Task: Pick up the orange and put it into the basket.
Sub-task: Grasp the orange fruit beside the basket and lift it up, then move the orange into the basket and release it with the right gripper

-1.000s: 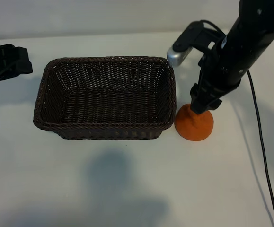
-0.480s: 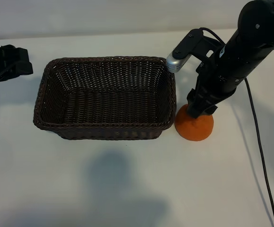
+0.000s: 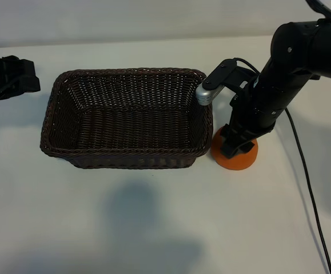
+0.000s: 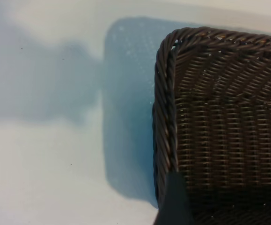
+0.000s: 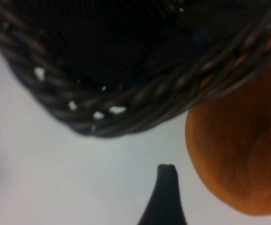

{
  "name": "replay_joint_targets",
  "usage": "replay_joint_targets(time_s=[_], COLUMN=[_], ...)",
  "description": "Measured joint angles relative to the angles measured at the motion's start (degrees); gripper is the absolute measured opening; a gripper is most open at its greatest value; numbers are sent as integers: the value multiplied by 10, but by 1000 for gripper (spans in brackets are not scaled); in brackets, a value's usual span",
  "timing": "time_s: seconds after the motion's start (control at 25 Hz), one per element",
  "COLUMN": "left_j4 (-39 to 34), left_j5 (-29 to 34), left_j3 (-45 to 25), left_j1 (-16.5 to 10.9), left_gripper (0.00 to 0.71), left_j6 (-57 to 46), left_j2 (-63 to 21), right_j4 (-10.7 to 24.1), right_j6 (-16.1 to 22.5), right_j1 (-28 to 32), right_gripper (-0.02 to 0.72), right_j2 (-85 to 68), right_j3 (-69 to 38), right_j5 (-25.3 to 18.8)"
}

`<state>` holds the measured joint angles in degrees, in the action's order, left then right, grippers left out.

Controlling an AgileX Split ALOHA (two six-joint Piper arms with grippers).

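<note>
A plain white table [image 3: 154,228] bears the basket [image 3: 51,114] and orange [image 3: 242,161].

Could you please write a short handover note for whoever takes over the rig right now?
Right pincer: open, down over the orange, not closed on it.
Left pincer: open, parked at the table's far left edge.
Orange: on the table, against the basket's right end.
Basket: nothing in it.
Done: approach to the orange.
Left: grip the orange, lift it, carry it over the rim, release it inside.
</note>
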<state>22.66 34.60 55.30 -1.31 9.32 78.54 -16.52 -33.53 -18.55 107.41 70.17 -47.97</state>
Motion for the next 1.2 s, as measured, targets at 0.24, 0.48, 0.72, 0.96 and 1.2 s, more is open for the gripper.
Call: replay_joint_targets(time_s=[0.24,0.48,0.72,0.96,1.2], left_j4=[0,0,0,0,0], left_j5=[4,6,7,8,8], left_j3=[0,0,0,0,0], left_j1=[0,0,0,0,0], left_gripper=[592,592,591,591,591], left_j6=[0,4,4,5,6], left_j2=[0,0,0,0,0], right_j4=[-13,-14,-11,15,67], right_j6=[0,8,31,59,116], right_j1=[0,0,0,0,0], right_gripper=[579,361,55,47,47], right_j2=[21,23,23,23,23], right_j3=[0,0,0,0,0], right_j5=[27,38,48,48,48])
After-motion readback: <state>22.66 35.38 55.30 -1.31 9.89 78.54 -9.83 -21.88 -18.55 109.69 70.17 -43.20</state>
